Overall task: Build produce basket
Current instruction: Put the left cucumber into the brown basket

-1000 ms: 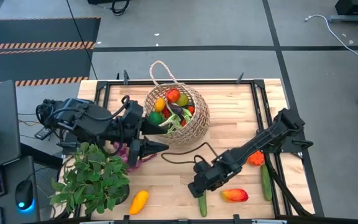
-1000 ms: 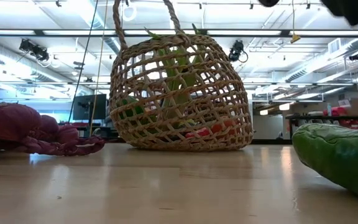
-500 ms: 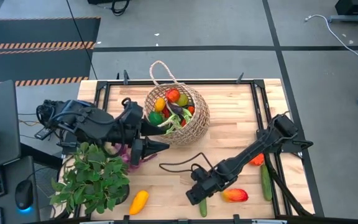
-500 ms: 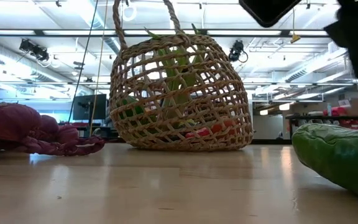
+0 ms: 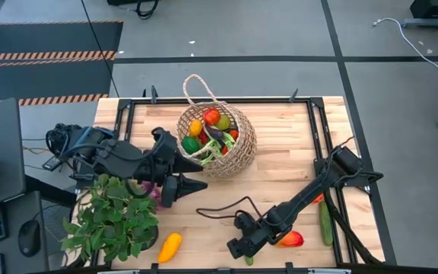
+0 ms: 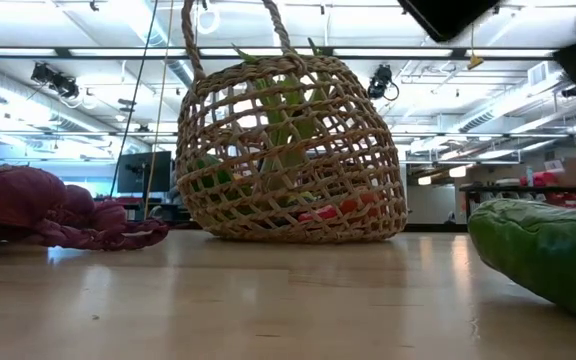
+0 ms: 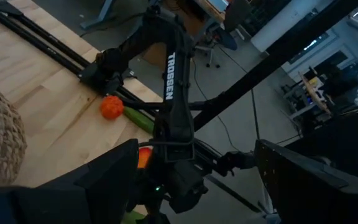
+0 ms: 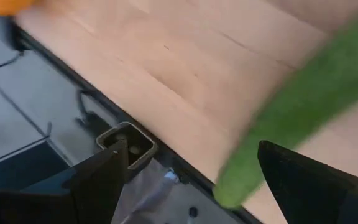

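Note:
The straw basket (image 5: pixel 217 143) stands at the table's far middle, filled with produce: an orange, a tomato, green leaves. My left gripper (image 5: pixel 201 173) hovers open beside it, above a purple string bundle (image 6: pixel 48 212). My right gripper (image 5: pixel 236 247) is open low at the near edge, over a cucumber (image 8: pixel 303 106) that lies flat on the wood and runs between its fingers. Whether they touch it, I cannot tell. A red-yellow fruit (image 5: pixel 290 239) lies just right of it. A yellow squash (image 5: pixel 169 246) rests near the front left.
A leafy potted plant (image 5: pixel 112 217) fills the near left corner. A second cucumber (image 5: pixel 325 223) and an orange (image 7: pixel 110 107) lie by the right rail. A black cable (image 5: pixel 219 207) loops across the middle. The table's near edge (image 8: pixel 129 140) is right under my right gripper.
My right gripper has come down and toward the table's near edge, ending over the cucumber, still open. The basket and the produce have stayed where they were.

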